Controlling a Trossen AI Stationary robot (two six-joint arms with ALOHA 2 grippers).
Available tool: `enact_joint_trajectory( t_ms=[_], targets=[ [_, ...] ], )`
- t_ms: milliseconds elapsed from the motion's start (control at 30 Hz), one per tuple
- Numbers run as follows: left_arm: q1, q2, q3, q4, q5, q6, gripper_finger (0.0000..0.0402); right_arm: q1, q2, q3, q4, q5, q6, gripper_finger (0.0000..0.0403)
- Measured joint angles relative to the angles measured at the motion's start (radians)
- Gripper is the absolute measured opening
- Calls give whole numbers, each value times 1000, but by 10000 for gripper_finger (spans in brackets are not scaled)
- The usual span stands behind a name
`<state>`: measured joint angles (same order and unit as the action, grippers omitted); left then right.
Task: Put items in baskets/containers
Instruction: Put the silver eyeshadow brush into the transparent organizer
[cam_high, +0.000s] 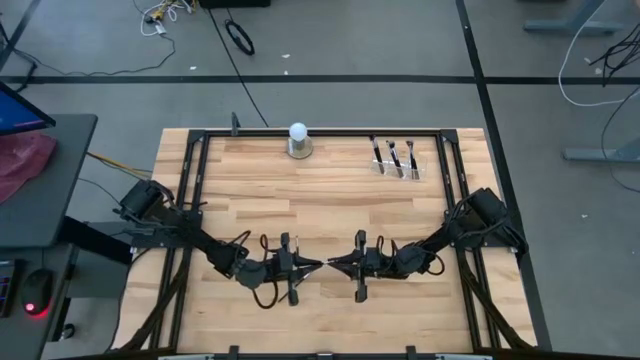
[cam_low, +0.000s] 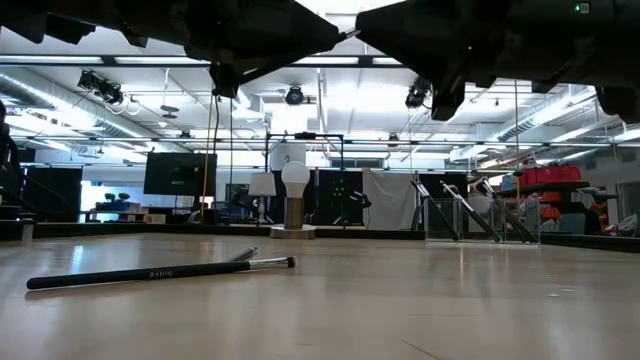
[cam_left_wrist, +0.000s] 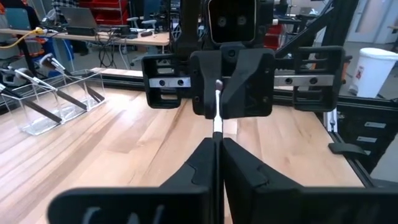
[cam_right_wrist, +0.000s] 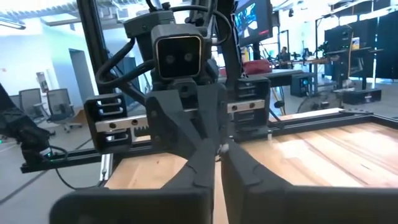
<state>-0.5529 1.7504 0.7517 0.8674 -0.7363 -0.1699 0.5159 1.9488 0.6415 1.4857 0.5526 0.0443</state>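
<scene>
A white ball on a round grey base (cam_high: 298, 140) stands near the wooden tabletop's (cam_high: 330, 200) far edge. Beyond the left edge, a computer mouse (cam_high: 37, 291) rests on a side desk (cam_high: 45, 190).

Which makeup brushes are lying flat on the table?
The two brushes on the bare wood lie flat; three others lean upright in the clear holder.
</scene>
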Motion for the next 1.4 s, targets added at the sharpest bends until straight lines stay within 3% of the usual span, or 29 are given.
enact_joint_trajectory(
  t_ms=[200, 300, 400, 533, 733, 867, 1033, 1167, 1267, 1400],
  targets=[
    [5, 0, 0, -9, -3, -2, 55, 0, 0, 0, -2, 5, -2, 10],
    [7, -1, 1, -35, -4, -7, 89, 0, -12, -3, -25, 34, -18, 5],
    [9, -2, 2, -79, -11, -16, 135, 7, -100, -28, -155, 110, -15, 4],
    [12, -2, 2, -151, -2, -79, 198, 2, -352, -47, -601, 221, 69, 2],
    [14, 9, 3, -186, -3, -134, 252, -74, -787, 50, -1502, 286, 326, 1],
    [17, 30, 1, -185, -8, -148, 258, -222, -943, 192, -2012, 245, 464, 1],
    [39, 62, 1, -183, -11, -206, 250, -514, -967, 363, -2372, 129, 461, 0],
    [57, 94, 1, -165, -11, -242, 245, -791, -944, 408, -2439, -17, 320, 0],
    [60, 109, 1, -160, -6, -246, 243, -979, -918, 408, -2461, -189, 232, 0],
    [59, 115, 1, -144, -3, -245, 243, -1147, -876, 407, -2502, -240, 159, 0]
  ],
)
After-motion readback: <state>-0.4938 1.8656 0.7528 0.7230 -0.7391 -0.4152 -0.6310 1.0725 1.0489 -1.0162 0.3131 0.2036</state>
